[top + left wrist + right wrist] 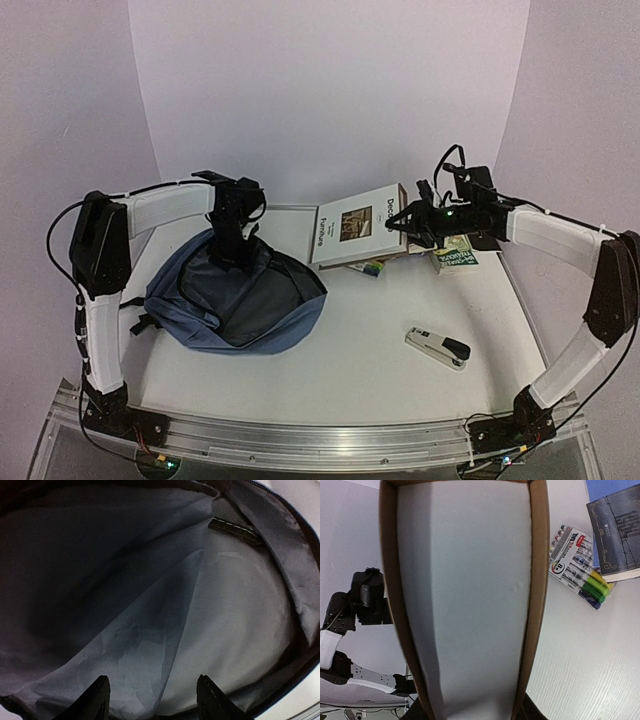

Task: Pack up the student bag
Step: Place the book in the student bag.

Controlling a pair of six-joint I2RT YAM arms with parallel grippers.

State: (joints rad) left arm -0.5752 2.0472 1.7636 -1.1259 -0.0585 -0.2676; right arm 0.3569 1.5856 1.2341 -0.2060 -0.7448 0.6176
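The student bag [190,300] is apparently propped open by the unclenched left end effector [152,680]; the book [465,590] is gripped by the right end effector [398,222], likely for loading.

Inside the student bag [150,605], creased grey lining, stitched black tab [234,529] upper right, left claw [152,692] tips apart.
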